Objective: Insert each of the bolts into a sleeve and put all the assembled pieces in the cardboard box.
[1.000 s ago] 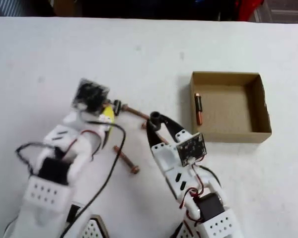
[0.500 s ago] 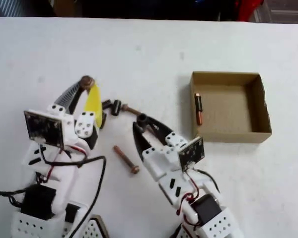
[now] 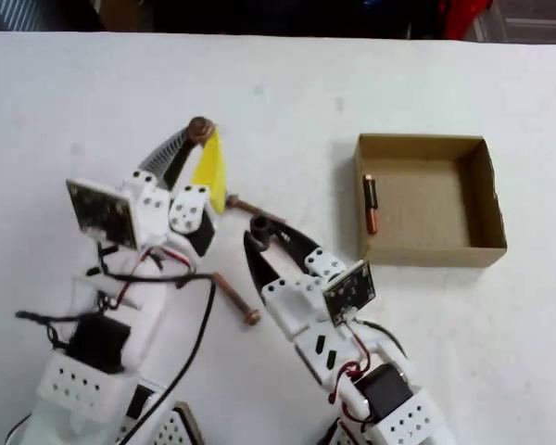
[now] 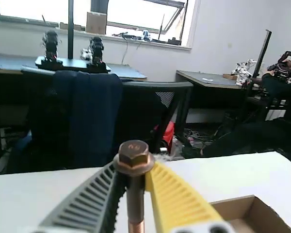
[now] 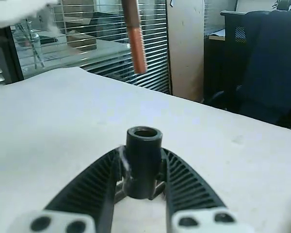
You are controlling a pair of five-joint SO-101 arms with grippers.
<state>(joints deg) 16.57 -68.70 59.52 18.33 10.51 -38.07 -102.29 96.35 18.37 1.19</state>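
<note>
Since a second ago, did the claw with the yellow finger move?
Yes. The left claw, holding a bolt, has moved toward the table's far edge and then sideways, closer to the cardboard box.

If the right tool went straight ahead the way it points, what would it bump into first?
Probably the bolt held in the left tool, just beyond the sleeve it carries; depth is unclear.

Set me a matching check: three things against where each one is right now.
Things:
1. sleeve
2. raised bolt
3. assembled piece

Places:
a. in the box
b. in the left end effector
c. in the right end effector

Pairs: 1-c, 2-b, 3-a
</note>
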